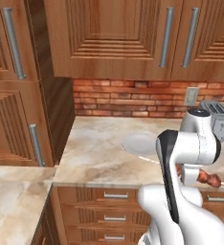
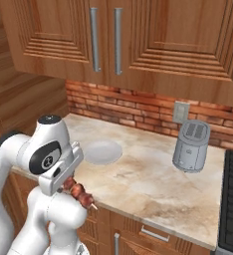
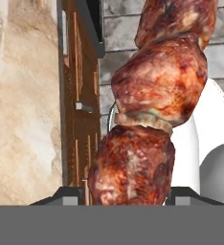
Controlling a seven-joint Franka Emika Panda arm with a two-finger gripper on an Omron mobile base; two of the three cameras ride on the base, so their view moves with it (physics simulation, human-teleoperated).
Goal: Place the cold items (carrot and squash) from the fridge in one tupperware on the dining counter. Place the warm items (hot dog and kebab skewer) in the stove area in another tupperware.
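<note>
The kebab skewer [image 3: 147,110] sits between the two dark fingertips [image 3: 68,194] of the tool [image 3: 128,196], its lowest chunk of browned meat wedged between them, and the further chunks stack away up the hand view. The tool is pinching the skewer, its fingers set partly apart by the width of the meat.

From the right base view, the skewer [image 2: 80,192] juts out of the white wrist at a downward slant, its pale wooden tip pointing right, and it hangs just off the front edge of the table [image 2: 153,184] (over the drawer fronts rather than over the marble). The tool itself is tucked behind the arm's last link there, so its fingers cannot be made out.

In the left base view the skewer [image 1: 207,179] pokes out to the right from behind the arm, low against the table's front edge.

On the table a round pale plate [image 2: 102,151] lies flat near the left corner, well apart from the skewer, and a grey toaster [image 2: 190,145] stands upright by the brick wall.
</note>
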